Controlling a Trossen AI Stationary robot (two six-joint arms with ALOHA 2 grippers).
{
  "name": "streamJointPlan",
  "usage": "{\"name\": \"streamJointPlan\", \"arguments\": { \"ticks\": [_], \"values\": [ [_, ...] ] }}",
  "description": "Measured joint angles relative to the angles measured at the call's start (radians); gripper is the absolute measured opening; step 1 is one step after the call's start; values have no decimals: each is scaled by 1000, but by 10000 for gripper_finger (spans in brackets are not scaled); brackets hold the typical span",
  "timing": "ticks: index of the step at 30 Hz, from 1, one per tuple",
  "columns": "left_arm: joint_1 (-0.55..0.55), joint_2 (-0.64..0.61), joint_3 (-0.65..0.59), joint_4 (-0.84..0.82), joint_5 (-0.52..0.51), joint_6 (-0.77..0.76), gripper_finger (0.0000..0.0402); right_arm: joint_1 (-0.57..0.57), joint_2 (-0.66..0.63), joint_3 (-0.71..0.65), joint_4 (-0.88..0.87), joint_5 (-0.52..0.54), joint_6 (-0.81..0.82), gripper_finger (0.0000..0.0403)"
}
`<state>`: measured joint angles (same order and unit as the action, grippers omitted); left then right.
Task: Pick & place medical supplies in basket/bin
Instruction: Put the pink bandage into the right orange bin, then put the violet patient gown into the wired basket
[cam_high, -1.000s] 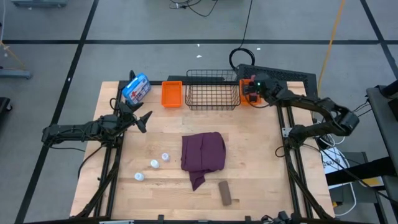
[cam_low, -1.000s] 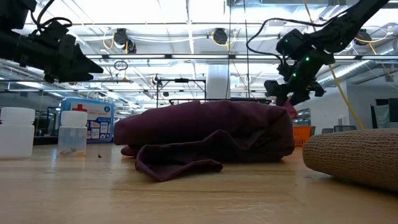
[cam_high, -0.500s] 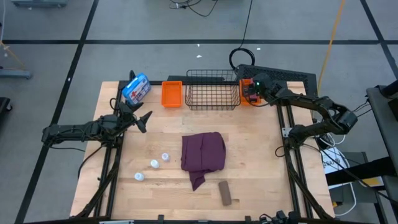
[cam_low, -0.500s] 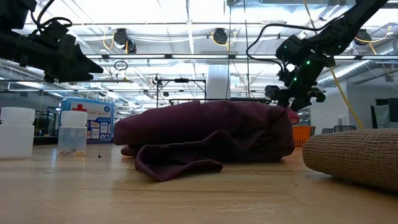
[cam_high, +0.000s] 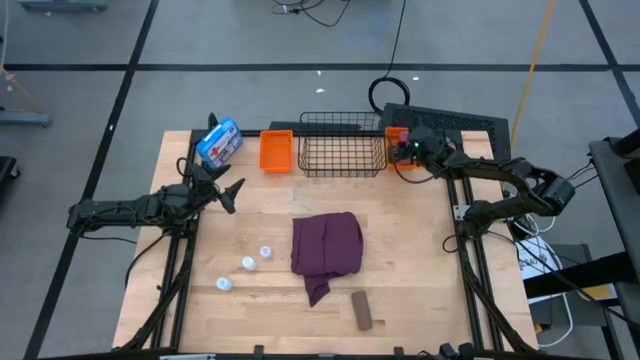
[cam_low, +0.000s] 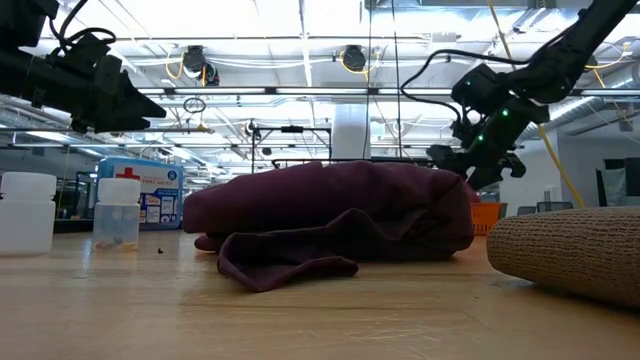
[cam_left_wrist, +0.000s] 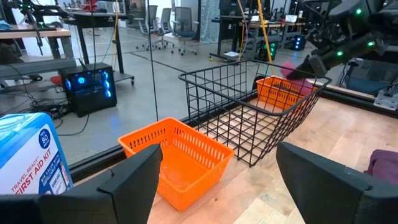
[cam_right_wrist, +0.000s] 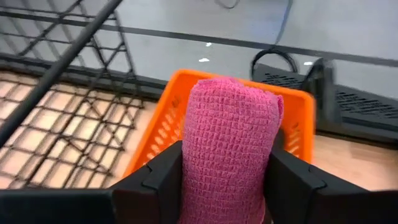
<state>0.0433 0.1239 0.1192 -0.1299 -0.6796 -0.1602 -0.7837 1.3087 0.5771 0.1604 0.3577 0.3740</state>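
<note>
1. Your right gripper (cam_right_wrist: 225, 186) is clamped on the pink roll (cam_right_wrist: 229, 134), the two fingers pressing its opposite sides. The roll's long axis runs straight out ahead of the jaws, so it points where the wrist points.

2. The relation that matters: the orange bin at the table's far right corner (cam_right_wrist: 297, 118) lies directly beyond and below the roll's free end. In the high view the gripper (cam_high: 412, 150) sits just at that bin (cam_high: 397, 136), beside the right wall of the black wire basket (cam_high: 343, 150). Judging from this, a release should drop the roll into the bin, provided the tip is inside the rim; the near rim is hidden behind the roll, so you cannot confirm that.

3. Mind the basket's wire wall, which is close alongside the right gripper. A drift that way could put the roll in the wrong container.

4. Your left gripper (cam_high: 222, 187) waits near the table's left edge with its jaws spread wide, holding nothing. It faces the other orange bin (cam_left_wrist: 177, 158) and the basket.

5. Still on the table: the maroon cloth (cam_high: 326, 250) at the middle, three white vials (cam_high: 246, 264) toward the near left, and a brown roll (cam_high: 362, 310) by the near edge. The left arm is the nearer one for the vials.
</note>
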Motion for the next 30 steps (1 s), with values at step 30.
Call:
{"name": "streamJointPlan", "arguments": {
  "ticks": [30],
  "values": [
    [0,0,0,0,0,0,324,0,0,-3,30,-48,-23,246]
  ]
}}
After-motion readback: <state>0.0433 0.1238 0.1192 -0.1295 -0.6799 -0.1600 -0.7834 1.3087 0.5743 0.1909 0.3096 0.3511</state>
